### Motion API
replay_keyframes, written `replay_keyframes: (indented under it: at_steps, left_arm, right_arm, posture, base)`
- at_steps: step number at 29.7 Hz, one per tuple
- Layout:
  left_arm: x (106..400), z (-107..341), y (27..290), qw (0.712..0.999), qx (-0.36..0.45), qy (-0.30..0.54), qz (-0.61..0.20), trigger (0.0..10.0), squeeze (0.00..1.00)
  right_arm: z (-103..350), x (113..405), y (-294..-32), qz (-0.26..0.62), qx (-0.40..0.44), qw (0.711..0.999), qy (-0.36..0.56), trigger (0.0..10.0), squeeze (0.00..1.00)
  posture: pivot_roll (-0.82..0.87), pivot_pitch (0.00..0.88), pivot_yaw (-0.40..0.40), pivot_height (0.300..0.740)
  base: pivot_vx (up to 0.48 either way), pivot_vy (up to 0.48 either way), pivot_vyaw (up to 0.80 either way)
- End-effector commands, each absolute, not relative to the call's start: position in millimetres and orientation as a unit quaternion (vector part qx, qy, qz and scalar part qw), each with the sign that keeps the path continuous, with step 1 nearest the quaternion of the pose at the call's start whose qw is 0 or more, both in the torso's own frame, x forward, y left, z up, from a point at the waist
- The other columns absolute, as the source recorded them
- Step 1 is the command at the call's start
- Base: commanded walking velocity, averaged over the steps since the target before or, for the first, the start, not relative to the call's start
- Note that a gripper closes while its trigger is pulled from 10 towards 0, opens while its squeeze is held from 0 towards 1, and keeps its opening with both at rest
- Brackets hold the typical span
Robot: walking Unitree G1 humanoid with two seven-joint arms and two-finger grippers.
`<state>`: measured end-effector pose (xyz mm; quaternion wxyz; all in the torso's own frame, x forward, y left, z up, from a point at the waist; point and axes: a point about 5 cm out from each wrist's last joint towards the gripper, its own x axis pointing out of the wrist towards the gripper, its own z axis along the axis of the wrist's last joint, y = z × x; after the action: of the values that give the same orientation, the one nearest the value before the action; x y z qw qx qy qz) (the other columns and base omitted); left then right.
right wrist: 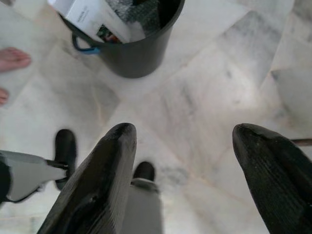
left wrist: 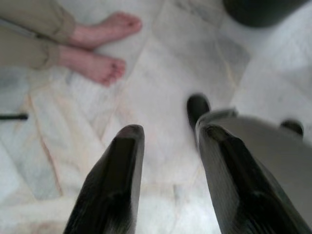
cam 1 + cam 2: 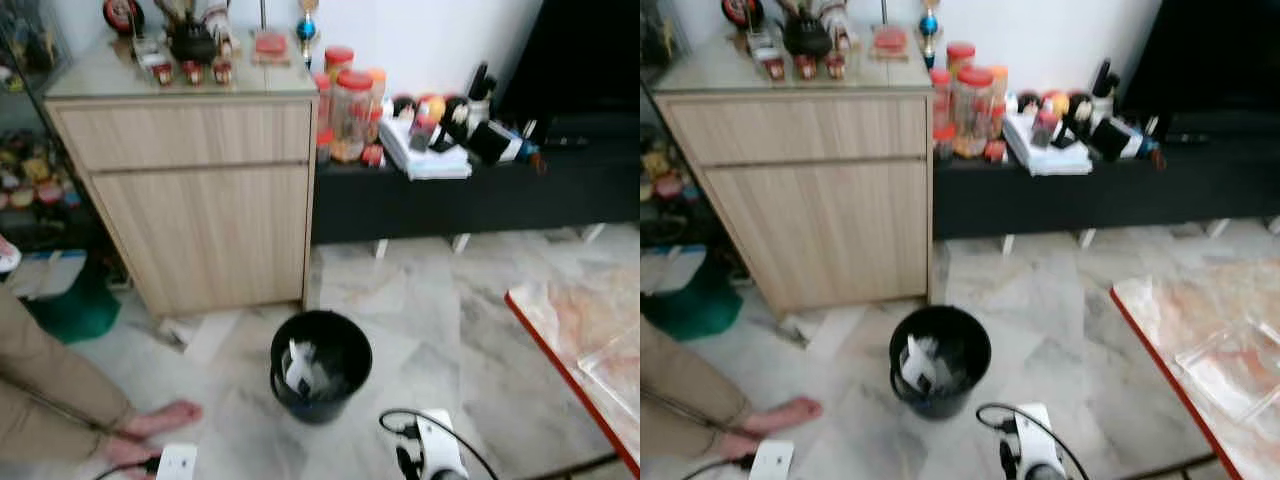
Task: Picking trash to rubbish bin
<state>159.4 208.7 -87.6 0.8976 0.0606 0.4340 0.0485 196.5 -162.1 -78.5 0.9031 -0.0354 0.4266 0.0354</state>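
Rubbish bin (image 1: 127,46): black, just ahead of right pincer (image 1: 183,146), already holding paper trash (image 1: 92,18).
Right pincer: wide open, empty.
Left pincer (image 2: 168,146): slightly parted, empty, above floor.

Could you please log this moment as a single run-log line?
bin: on floor ahead, trash inside | left hand: open, empty, over floor | right hand: open, empty, near bin | person's feet: beside bin

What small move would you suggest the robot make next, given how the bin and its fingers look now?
Probably turn to scan the floor for more trash. The black bin already holds white paper, and both the right gripper and the left gripper hang open with nothing between the fingers, above bare marble floor. A person's feet are near the left side, so turn slowly.
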Motion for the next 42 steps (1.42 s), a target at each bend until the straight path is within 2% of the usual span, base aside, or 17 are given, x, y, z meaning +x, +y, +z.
replay_keyframes:
  at_steps: [1, 5, 35, 41, 42]
  left_arm:
    - [155.4, -89.7, 206.6, 0.895, 0.059, 0.441, 0.045, 10.0, 0.0]
    - [155.5, -89.8, 206.4, 0.895, 0.059, 0.441, 0.045, 10.0, 0.0]
    - [155.3, -89.8, 203.6, 0.896, 0.074, 0.435, 0.039, 10.0, 0.0]
    - [170.7, -78.5, 210.6, 0.917, 0.096, 0.38, 0.067, 10.0, 0.0]
    - [182.7, -68.9, 215.4, 0.932, 0.093, 0.338, 0.089, 10.0, 0.0]
  right_arm:
    - [-79.6, 193.8, -165.8, 0.033, -0.039, 0.901, 0.43, 10.0, 0.0]
    - [-79.2, 194.7, -165.6, 0.033, -0.039, 0.902, 0.428, 10.0, 0.0]
    - [-76.5, 199.1, -159.2, 0.053, -0.047, 0.908, 0.413, 10.0, 0.0]
    - [-66.2, 214.2, -152.7, 0.068, -0.047, 0.926, 0.367, 10.0, 0.0]
    - [-58.4, 224.6, -149.2, 0.078, -0.045, 0.937, 0.337, 10.0, 0.0]
  posture:
    - [-0.02, 0.048, -0.053, 0.74]
    - [-0.02, 0.048, -0.053, 0.74]
    - [-0.02, 0.0, -0.05, 0.74]
    - [-0.02, 0.0, -0.048, 0.74]
    - [-0.02, 0.0, -0.046, 0.74]
  base:
    - [-0.266, 0.0, 0.0]
    - [-0.264, 0.0, 0.0]
    - [0.0, 0.0, 0.0]
    - [0.0, 0.0, 0.0]
    - [0.0, 0.0, 0.0]
